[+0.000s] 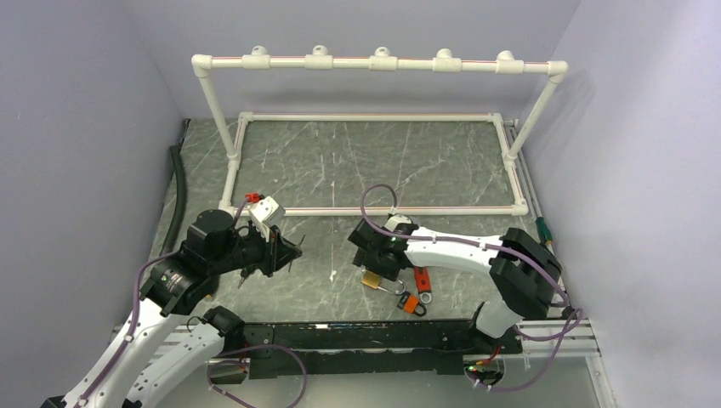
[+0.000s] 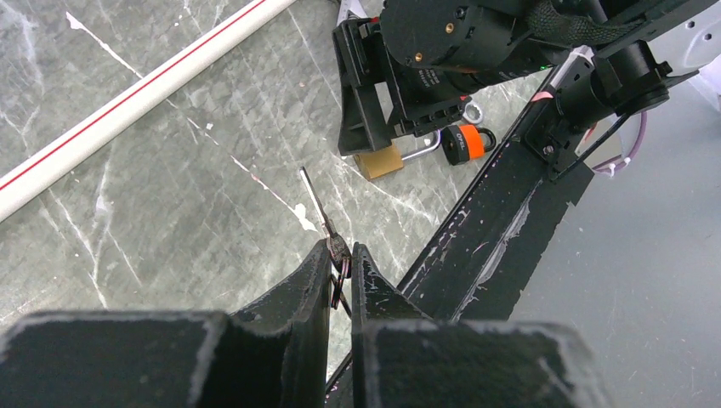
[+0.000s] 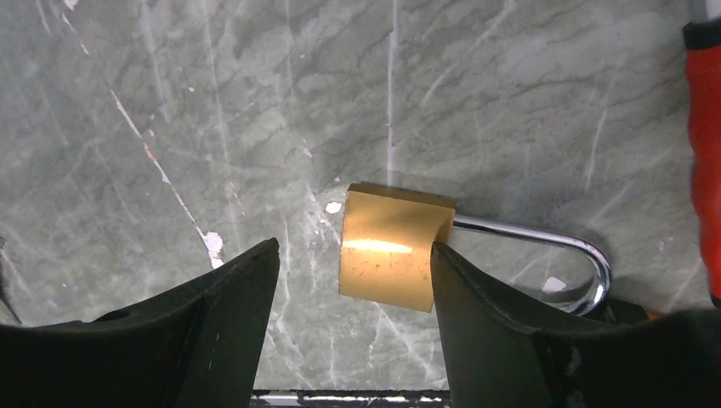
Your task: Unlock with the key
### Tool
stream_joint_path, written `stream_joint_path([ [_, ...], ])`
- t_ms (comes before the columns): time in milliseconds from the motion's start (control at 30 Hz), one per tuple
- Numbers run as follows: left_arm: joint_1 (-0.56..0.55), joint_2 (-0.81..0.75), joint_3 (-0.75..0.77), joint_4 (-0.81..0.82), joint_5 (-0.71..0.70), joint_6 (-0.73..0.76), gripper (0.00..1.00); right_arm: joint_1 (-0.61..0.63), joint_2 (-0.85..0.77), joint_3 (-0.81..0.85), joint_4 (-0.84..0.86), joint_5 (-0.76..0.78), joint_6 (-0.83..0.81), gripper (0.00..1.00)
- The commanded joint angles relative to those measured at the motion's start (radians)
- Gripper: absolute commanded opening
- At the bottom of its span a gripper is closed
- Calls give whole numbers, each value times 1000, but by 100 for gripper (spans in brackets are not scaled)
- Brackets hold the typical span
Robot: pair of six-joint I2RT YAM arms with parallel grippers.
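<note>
We hold the key [image 2: 316,202] pinched in the closed left gripper [image 2: 340,255], short of the padlock [image 3: 395,255], which lies on the bench [image 3: 212,102] inside the open right gripper [image 3: 353,251]; next: clamp padlock, line key up with it.

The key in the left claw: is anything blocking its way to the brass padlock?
Nothing visible lies on the table between the key in the left gripper and the brass padlock. The right gripper straddles the padlock, one finger on each side, so the approach looks tight.
</note>
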Motion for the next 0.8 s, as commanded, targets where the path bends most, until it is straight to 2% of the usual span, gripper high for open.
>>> stream_joint_path([
  [0,-8,0,-2,28,-18,3,0,14,29,38,-49,38,14,67],
  [500,-14,-23,-3,20,-49,4,0,50,85,136,-187,96,-84,68],
  [767,-13,-20,2,14,-67,9,0,53,93,92,-126,72,-91,68],
])
